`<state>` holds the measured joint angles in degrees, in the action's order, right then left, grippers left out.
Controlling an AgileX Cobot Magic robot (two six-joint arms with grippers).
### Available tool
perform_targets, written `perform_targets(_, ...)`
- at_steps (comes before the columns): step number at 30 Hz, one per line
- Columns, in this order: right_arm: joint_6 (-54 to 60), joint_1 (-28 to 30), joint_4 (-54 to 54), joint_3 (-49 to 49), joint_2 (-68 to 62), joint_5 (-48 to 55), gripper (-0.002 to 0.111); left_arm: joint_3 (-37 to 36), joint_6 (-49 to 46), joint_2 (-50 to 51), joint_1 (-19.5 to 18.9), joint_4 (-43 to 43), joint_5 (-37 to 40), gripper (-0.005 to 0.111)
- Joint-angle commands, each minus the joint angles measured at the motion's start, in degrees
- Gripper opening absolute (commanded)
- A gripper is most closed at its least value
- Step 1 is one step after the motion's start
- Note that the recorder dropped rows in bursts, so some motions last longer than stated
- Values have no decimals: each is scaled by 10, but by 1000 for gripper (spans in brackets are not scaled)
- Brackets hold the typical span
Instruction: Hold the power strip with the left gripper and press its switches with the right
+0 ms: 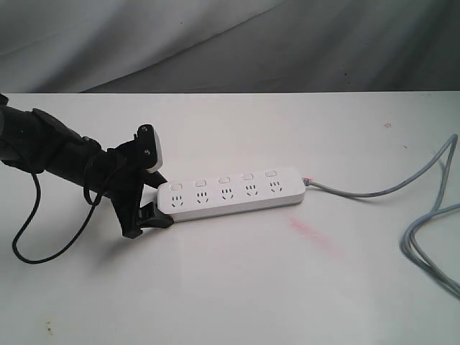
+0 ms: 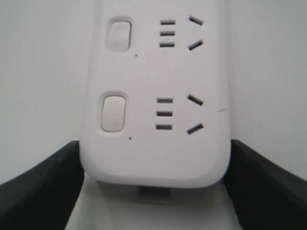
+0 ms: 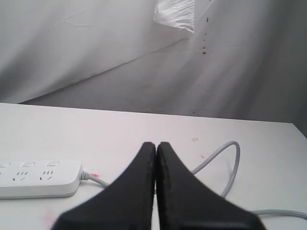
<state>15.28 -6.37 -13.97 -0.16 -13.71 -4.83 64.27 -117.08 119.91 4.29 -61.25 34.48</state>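
Power strip point(image 1: 233, 190) lies flat on the white bench point(image 1: 237, 302), sockets up, grey cord point(image 1: 374, 192) trailing off one end. Left gripper point(image 1: 155, 187) sits at the strip's free end, opposite the cord. Its black fingers point(image 2: 43, 191) straddle the strip's width, one beside each long edge. They are still part open, ready for a wide pinch on the body, likely to stop it skidding under a press. The gripper sits clear of the switches point(image 1: 224, 178), so all five are reachable from above.

Right gripper point(image 3: 156, 146) is pressed together, empty, out beyond the strip's cord end and above it — closed tips make one blunt point, suited to poking a rocker. No switch touched yet.

No brand or lettering legible on the strip; a faint mark on the nearest switch is unreadable.
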Motion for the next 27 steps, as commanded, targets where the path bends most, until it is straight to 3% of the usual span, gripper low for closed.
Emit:
perform_targets(1, -42, 3, 51, 2, 1, -3, 0, 1, 0, 0, 4, 5, 0, 65)
perform_targets(27, -42, 3, 29, 2, 1, -3, 0, 1, 0, 0, 4, 5, 0, 65)
